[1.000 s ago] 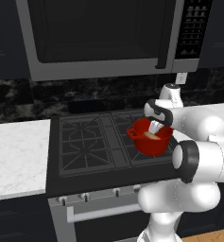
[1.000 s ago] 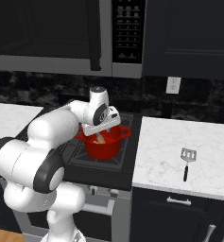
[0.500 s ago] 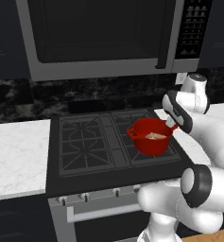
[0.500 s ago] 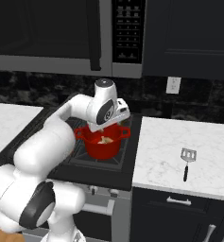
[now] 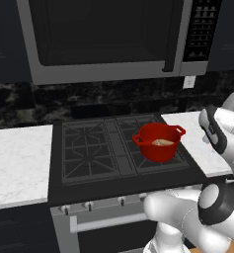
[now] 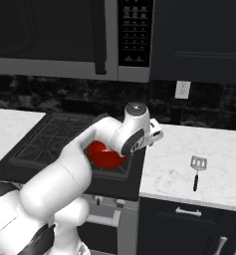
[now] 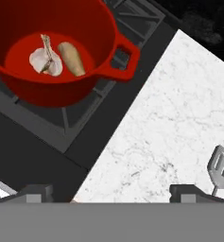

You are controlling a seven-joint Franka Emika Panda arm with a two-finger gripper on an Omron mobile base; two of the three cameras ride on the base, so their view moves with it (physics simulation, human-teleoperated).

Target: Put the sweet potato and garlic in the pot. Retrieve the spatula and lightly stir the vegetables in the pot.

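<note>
Red pot holds garlic and sweet potato — tool wide, empty — spatula on counter.

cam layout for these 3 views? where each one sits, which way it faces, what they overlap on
Left base view: behind the arm on its left, facing forward and down at the stove and red pot; white arm at lower right.
Right base view: behind on the right, facing the same stove and the counter holding the spatula; arm from lower left, covering part of the pot.
Hand view: on the hand, looking down; open gripper at the bottom.
Shared: all show the pot; the hand and right base views share the spatula.
</note>
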